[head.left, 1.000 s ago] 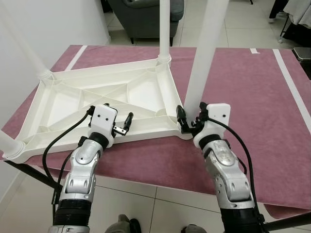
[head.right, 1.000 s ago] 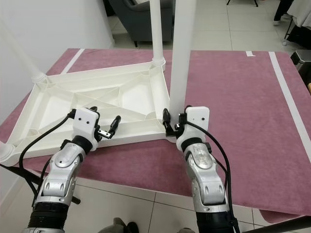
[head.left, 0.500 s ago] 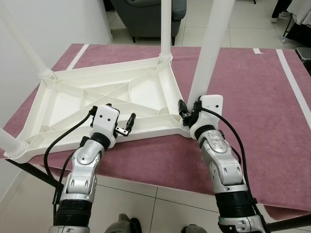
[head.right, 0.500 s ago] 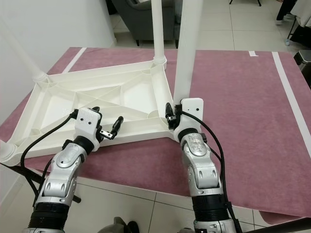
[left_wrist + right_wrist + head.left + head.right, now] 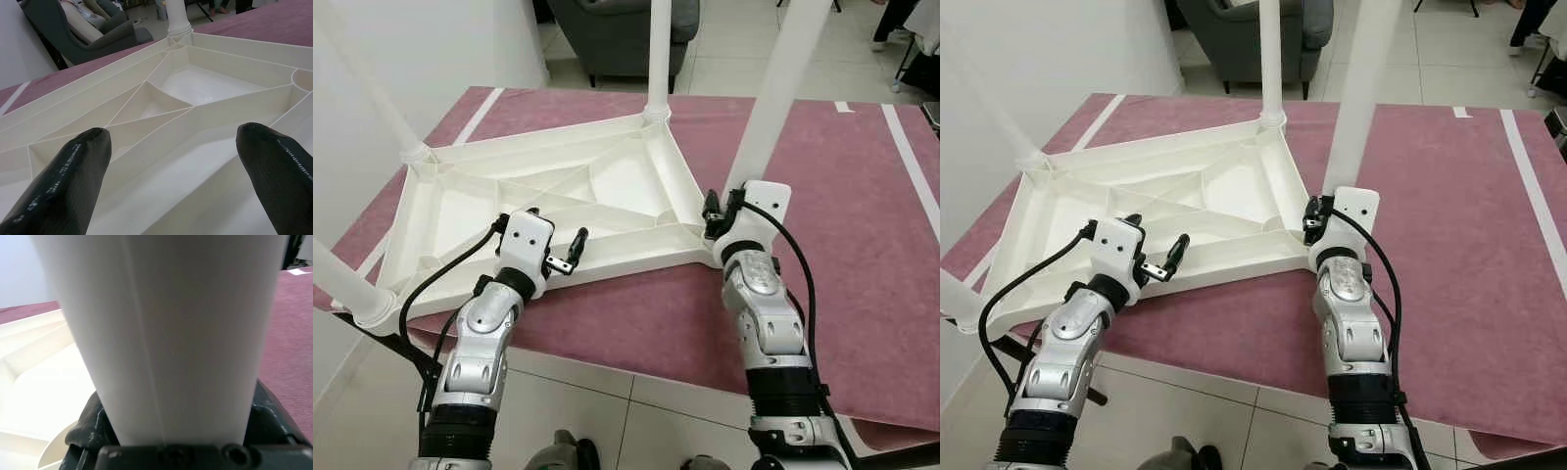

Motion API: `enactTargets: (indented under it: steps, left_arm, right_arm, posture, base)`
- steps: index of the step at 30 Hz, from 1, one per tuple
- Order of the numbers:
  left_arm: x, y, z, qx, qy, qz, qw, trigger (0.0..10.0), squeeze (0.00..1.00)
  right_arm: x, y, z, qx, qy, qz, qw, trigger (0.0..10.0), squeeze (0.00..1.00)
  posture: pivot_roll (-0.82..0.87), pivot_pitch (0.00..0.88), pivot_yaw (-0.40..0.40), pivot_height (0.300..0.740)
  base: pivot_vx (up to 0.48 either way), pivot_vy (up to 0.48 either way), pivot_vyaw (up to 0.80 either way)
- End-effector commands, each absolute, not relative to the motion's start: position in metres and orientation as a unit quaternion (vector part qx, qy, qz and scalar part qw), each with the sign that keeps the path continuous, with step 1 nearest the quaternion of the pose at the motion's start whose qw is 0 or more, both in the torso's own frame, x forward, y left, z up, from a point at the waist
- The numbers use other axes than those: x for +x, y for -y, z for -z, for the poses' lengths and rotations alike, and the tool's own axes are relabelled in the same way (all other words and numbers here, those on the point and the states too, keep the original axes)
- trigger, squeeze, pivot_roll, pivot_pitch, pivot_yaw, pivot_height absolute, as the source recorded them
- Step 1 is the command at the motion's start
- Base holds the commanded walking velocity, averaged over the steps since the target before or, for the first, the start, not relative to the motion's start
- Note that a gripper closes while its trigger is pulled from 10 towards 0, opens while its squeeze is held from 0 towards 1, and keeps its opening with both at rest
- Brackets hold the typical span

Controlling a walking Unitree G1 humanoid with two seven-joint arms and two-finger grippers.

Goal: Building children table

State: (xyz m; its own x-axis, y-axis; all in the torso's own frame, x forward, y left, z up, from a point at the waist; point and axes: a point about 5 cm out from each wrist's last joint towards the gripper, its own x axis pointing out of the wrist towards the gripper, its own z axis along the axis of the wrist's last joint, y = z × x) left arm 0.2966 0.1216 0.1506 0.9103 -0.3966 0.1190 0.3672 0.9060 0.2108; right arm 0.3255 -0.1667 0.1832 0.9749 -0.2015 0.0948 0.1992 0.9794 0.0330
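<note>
A white plastic table top (image 5: 607, 269) lies upside down on a maroon mat (image 5: 842, 215), with white legs standing up from its corners. My right gripper (image 5: 717, 210) is shut on the near right leg (image 5: 773, 98) just above the corner socket. In the right wrist view that leg (image 5: 161, 333) stands between the dark fingers (image 5: 85, 428). My left gripper (image 5: 554, 235) hovers open over the near rim. Between its black fingertips (image 5: 73, 166) the ribbed underside (image 5: 195, 93) lies untouched. Other legs rise at the far right (image 5: 659, 59), far left (image 5: 372, 88) and near left (image 5: 342, 279).
The mat covers a raised surface whose front edge (image 5: 636, 367) runs just before my arms, with tiled floor below. A grey armchair (image 5: 607, 29) stands beyond it. A white wall (image 5: 431, 39) is at the left. White tape lines (image 5: 911, 166) cross the mat.
My right gripper has pushed forward and closed in on the base of the near right leg. The view has shifted slightly. The left gripper stays open in the same spot.
</note>
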Motion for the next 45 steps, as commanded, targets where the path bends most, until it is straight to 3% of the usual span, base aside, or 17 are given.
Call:
enactTargets:
  steps: [1, 3, 6, 7, 9, 13, 14, 15, 16, 19, 25, 34, 45]
  left_arm:
    - [0.293, -0.126, -0.145, 0.088, 0.059, 0.2, 0.974, 10.0, 0.0]
    - [0.292, -0.125, -0.143, 0.086, 0.052, 0.211, 0.972, 10.0, 0.0]
    - [0.276, -0.115, -0.132, 0.058, -0.005, 0.319, 0.946, 10.0, 0.0]
    - [0.276, -0.115, -0.132, 0.058, -0.005, 0.319, 0.946, 10.0, 0.0]
    - [0.257, -0.112, -0.128, 0.063, -0.037, 0.415, 0.907, 10.0, 0.0]
    - [0.25, -0.112, -0.127, 0.063, -0.047, 0.443, 0.893, 10.0, 0.0]
    - [0.24, -0.113, -0.125, 0.067, -0.064, 0.483, 0.871, 10.0, 0.0]
    - [0.24, -0.113, -0.125, 0.067, -0.064, 0.483, 0.871, 10.0, 0.0]
    - [0.225, -0.119, -0.126, 0.086, -0.082, 0.536, 0.836, 10.0, 0.0]
    - [0.22, -0.128, -0.129, 0.106, -0.089, 0.549, 0.824, 10.0, 0.0]
    - [0.212, -0.15, -0.139, 0.1, -0.119, 0.555, 0.817, 10.0, 0.0]
    - [0.217, -0.164, -0.131, 0.085, -0.144, 0.509, 0.845, 10.0, 0.0]
    - [0.228, -0.178, -0.115, 0.064, -0.183, 0.444, 0.875, 10.0, 0.0]
  right_arm:
    - [0.323, 0.19, -0.172, 0.021, 0.019, 0.164, 0.986, 0.0, 0.0]
    - [0.323, 0.192, -0.173, 0.016, 0.022, 0.167, 0.986, 0.0, 0.0]
    - [0.321, 0.201, -0.177, 0.0, 0.029, 0.175, 0.984, 0.0, 0.0]
    - [0.321, 0.201, -0.177, 0.0, 0.029, 0.175, 0.984, 0.0, 0.0]
    - [0.32, 0.207, -0.178, -0.005, 0.032, 0.174, 0.984, 0.0, 0.0]
    - [0.32, 0.208, -0.178, -0.005, 0.033, 0.174, 0.984, 0.0, 0.0]
    - [0.319, 0.209, -0.177, -0.007, 0.033, 0.17, 0.985, 0.0, 0.0]
    - [0.319, 0.209, -0.177, -0.007, 0.033, 0.17, 0.985, 0.0, 0.0]
    - [0.319, 0.206, -0.177, -0.011, 0.034, 0.158, 0.987, 0.0, 0.0]
    - [0.318, 0.204, -0.176, -0.012, 0.033, 0.151, 0.988, 0.0, 0.0]
    - [0.318, 0.205, -0.175, -0.016, 0.034, 0.15, 0.988, 0.0, 0.0]
    - [0.319, 0.213, -0.178, -0.026, 0.038, 0.151, 0.987, 0.0, 0.0]
    - [0.308, 0.246, -0.184, -0.051, 0.042, 0.193, 0.979, 0.0, 0.0]
  posture:
    - [-0.07, 0.08, 0.131, 0.74]
    - [-0.07, 0.08, 0.131, 0.74]
    - [-0.07, 0.081, 0.129, 0.74]
    - [-0.07, 0.081, 0.129, 0.74]
    - [-0.07, 0.083, 0.127, 0.74]
    - [-0.07, 0.083, 0.127, 0.74]
    - [-0.07, 0.083, 0.13, 0.74]
    - [-0.07, 0.083, 0.13, 0.74]
    - [-0.07, 0.085, 0.133, 0.74]
    - [-0.07, 0.087, 0.14, 0.74]
    - [-0.05, 0.089, 0.144, 0.74]
    - [-0.04, 0.092, 0.136, 0.74]
    - [-0.06, 0.099, 0.142, 0.74]
  base:
    - [0.0, 0.0, 0.0]
    - [0.0, 0.0, 0.0]
    - [0.0, 0.0, 0.0]
    - [0.0, 0.0, 0.0]
    - [0.0, 0.0, 0.0]
    - [0.0, 0.0, 0.0]
    - [0.0, 0.0, 0.0]
    - [0.0, 0.0, 0.0]
    - [0.0, 0.0, 0.0]
    - [0.0, 0.0, 0.0]
    - [0.0, 0.0, 0.0]
    - [0.0, 0.0, 0.0]
    - [0.0, 0.0, 0.0]
